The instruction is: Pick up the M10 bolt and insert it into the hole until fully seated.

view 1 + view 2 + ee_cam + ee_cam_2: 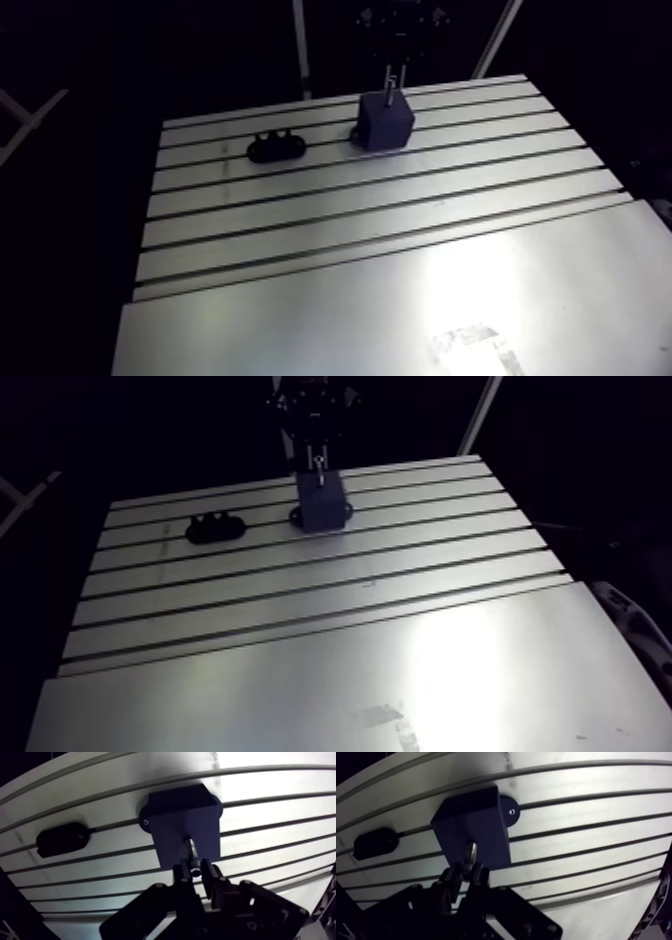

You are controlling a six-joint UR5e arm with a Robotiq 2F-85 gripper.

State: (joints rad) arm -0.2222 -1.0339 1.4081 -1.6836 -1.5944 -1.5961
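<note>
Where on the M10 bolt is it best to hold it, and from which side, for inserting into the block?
Its top end, from above, as the gripper holds it: the bolt stands upright with its lower end at the block, so only the top is free.

1 bolt point(191, 851); 1 dark block point(172, 827); 1 black oval piece point(62, 839)

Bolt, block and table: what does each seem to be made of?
The bolt looks like bare steel: grey, with bright glints along its shank. The block seems to be moulded or printed plastic: dark blue, matte, no shine. The table looks like bare aluminium: pale, satin, with broad soft reflections.
</note>
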